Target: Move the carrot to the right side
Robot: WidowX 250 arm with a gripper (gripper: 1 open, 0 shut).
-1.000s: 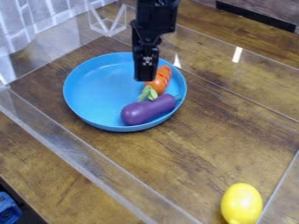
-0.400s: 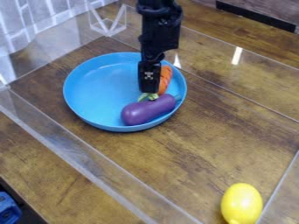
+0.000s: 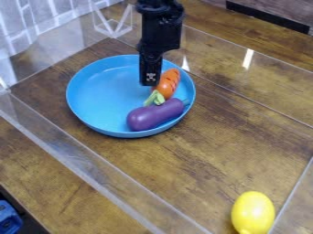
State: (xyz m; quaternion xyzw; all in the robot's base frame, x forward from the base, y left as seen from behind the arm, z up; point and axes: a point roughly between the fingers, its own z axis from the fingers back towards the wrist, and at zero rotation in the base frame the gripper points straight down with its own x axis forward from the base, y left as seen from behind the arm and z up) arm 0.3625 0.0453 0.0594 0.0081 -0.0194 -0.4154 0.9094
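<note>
The orange carrot (image 3: 169, 83), its green top (image 3: 156, 96) pointing toward me, lies in the blue bowl (image 3: 98, 96) against the right wall. A purple eggplant (image 3: 156, 114) lies just in front of it. My gripper (image 3: 149, 75) points straight down into the bowl with its dark fingers drawn together, tips at the carrot's left edge. I cannot make out whether the fingers pinch the carrot or only stand beside it, since they hide that side of it.
A yellow lemon (image 3: 253, 212) sits at the front right of the wooden table (image 3: 232, 137). Clear plastic walls (image 3: 49, 137) run along the left and back of the work area.
The gripper's fingers have closed together beside the carrot. The hand has risen a little, and the carrot and eggplant lie where they were.
</note>
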